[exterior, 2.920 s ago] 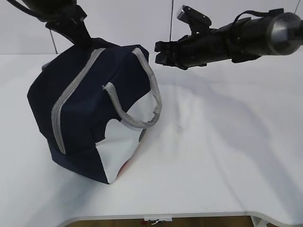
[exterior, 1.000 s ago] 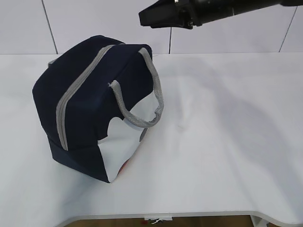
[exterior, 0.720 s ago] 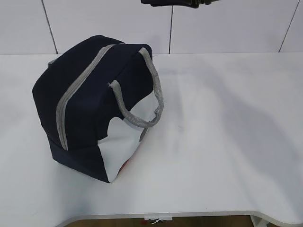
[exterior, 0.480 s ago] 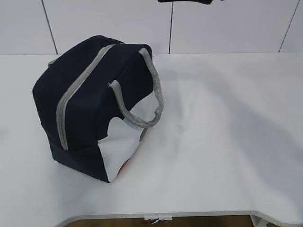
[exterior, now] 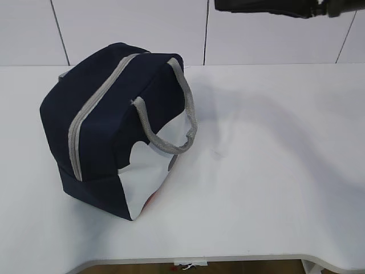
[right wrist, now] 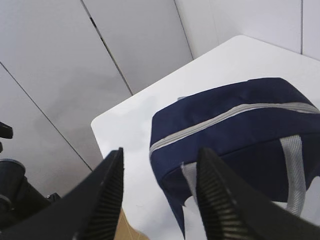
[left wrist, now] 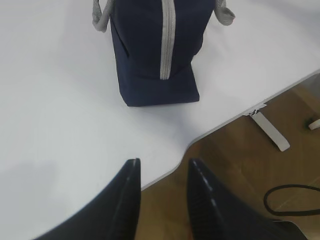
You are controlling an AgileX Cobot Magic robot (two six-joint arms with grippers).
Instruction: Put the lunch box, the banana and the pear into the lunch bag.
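The dark navy lunch bag point(exterior: 105, 120) stands on the left half of the white table, zipped shut along its grey zipper strip, one grey handle hanging over its white side panel. It also shows in the left wrist view point(left wrist: 157, 47) and the right wrist view point(right wrist: 235, 130). My left gripper point(left wrist: 162, 162) is open and empty, held back over the table's front edge, out of the exterior view. My right gripper point(right wrist: 161, 152) is open and empty, high up to the right of the bag; only part of its arm point(exterior: 274, 5) shows at the top of the exterior view. The lunch box, banana and pear are hidden.
The white table point(exterior: 268, 160) runs wide to the right of the bag. Its front edge has a curved cut-out point(left wrist: 187, 145), with wooden floor, a white table leg point(left wrist: 270, 130) and a black cable point(left wrist: 292, 200) below. A panelled grey wall point(exterior: 131, 28) stands behind.
My left arm has left the bag and gone out of the exterior view. My right arm has risen from beside the bag and moved right along the top edge.
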